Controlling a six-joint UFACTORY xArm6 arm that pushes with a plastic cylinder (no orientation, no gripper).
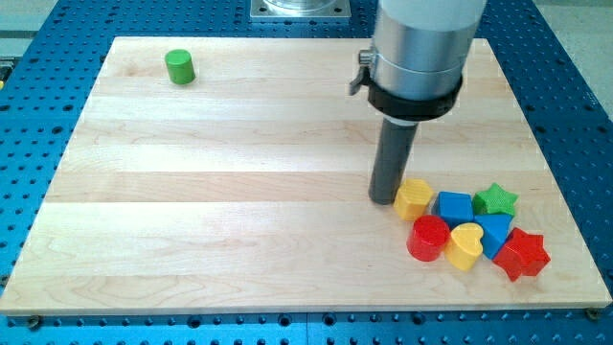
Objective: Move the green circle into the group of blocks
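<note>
The green circle [179,66] is a small cylinder standing alone near the board's top left corner. The group of blocks lies at the lower right: a yellow block [414,198], a blue cube [454,207], a green star [496,199], a red cylinder [428,238], a yellow heart [466,245], a second blue block [495,232] and a red star [522,254]. My tip [384,198] rests on the board just left of the yellow block, touching or nearly touching it, far to the right of and below the green circle.
The wooden board [230,192] lies on a blue perforated table [29,57]. The arm's grey housing [419,48] hangs over the board's upper right part. A metal base plate [300,9] sits at the view's top centre.
</note>
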